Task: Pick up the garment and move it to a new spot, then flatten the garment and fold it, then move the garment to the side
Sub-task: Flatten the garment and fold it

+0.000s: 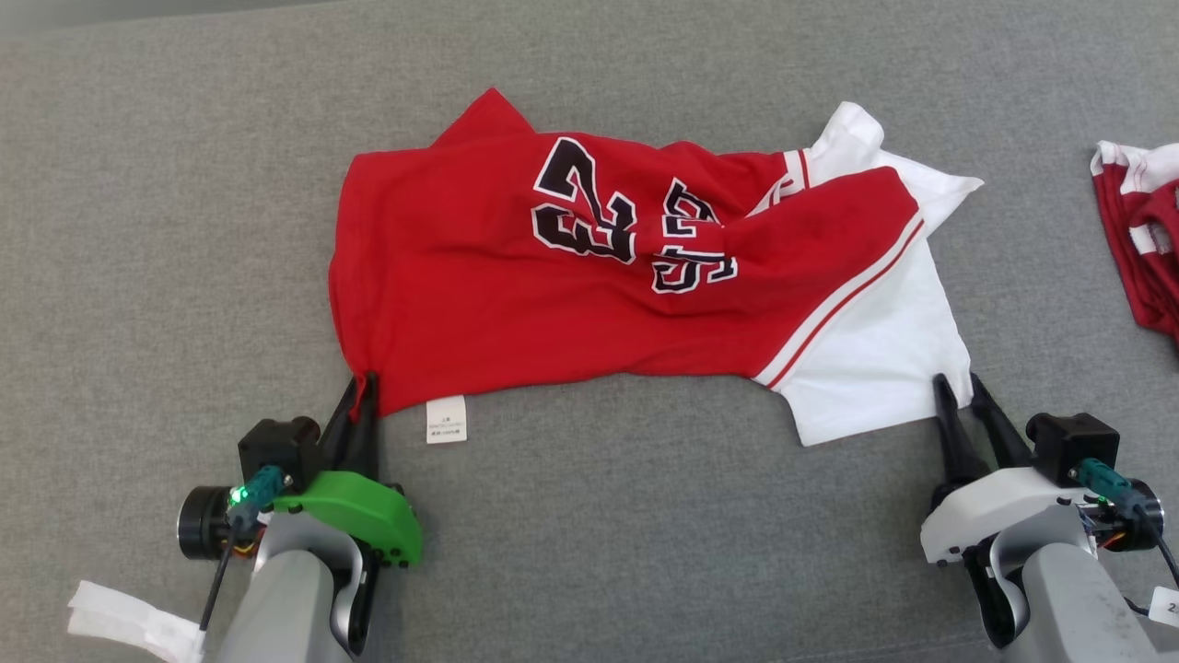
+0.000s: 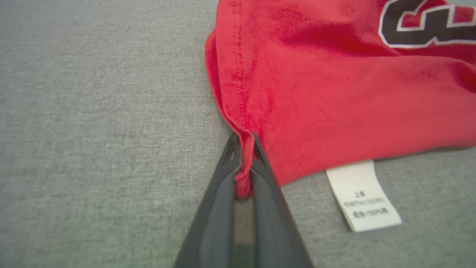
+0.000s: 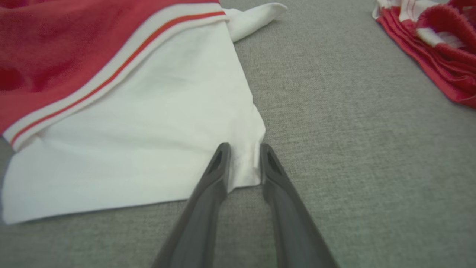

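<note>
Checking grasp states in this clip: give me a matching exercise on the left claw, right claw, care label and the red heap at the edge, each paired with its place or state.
Things:
1. left claw
2. right claw
3. care label
4. red heap

States:
A. lying on the grey surface by the near hem
B. jaws apart, astride the white corner
C. bunched at the far right
D. shut on the red hem corner of the garment

Pairs: 1-D, 2-B, 3-A, 4-C

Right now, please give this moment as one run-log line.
phase: grasp | left gripper: shut on garment, red corner | right gripper: open, astride white corner | garment: crumpled, not flat
</note>
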Robot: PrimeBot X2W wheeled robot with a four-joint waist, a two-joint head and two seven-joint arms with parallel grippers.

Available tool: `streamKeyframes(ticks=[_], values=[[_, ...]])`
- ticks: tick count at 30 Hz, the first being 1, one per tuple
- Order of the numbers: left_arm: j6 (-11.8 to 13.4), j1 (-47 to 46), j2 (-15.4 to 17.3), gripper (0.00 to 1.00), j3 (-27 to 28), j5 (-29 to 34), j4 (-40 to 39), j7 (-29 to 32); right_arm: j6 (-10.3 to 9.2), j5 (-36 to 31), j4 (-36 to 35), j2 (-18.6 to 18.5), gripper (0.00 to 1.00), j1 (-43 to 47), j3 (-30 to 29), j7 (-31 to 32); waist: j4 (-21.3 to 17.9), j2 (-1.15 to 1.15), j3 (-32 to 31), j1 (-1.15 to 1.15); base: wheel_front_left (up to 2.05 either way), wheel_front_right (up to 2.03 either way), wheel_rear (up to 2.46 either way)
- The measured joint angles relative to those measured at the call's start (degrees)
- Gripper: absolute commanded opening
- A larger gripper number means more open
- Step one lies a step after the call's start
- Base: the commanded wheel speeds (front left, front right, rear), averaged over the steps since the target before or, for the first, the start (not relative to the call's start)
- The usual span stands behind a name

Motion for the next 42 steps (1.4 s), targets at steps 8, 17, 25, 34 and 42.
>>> streamKeyframes(ticks=[8,17,25,34,42], values=[[-0.01,5.55,-0.12,0.00,-0.75,-1.92,-5.58,0.47,0.00,4.76,-8.43,0.15,0.00,2.01,-1.27,0.30,0.56,0.00,-3.65,0.00,0.00,0.00,0.00],[-0.02,7.89,0.41,0.00,-0.83,-4.61,-18.36,0.49,0.00,15.28,-25.49,-0.27,0.00,1.73,-1.03,0.30,1.42,0.00,-9.51,0.00,0.00,0.00,0.00],[-0.12,-2.54,7.34,0.00,-1.99,-16.93,-33.34,7.00,0.00,21.25,-35.63,-7.05,0.00,-9.59,0.90,0.30,2.54,0.00,-14.29,0.00,0.00,0.00,0.00],[1.34,-18.22,11.95,0.00,1.36,-21.61,-38.29,19.48,0.00,19.39,-32.00,-13.30,0.00,-29.46,5.19,5.35,3.58,0.00,-11.55,0.00,0.00,0.00,0.00],[1.93,-31.59,12.28,0.00,2.30,-21.70,-25.17,18.85,0.00,11.63,-16.40,-12.39,0.00,-47.73,9.78,3.52,3.39,0.00,-3.68,0.00,0.00,0.00,0.00]])
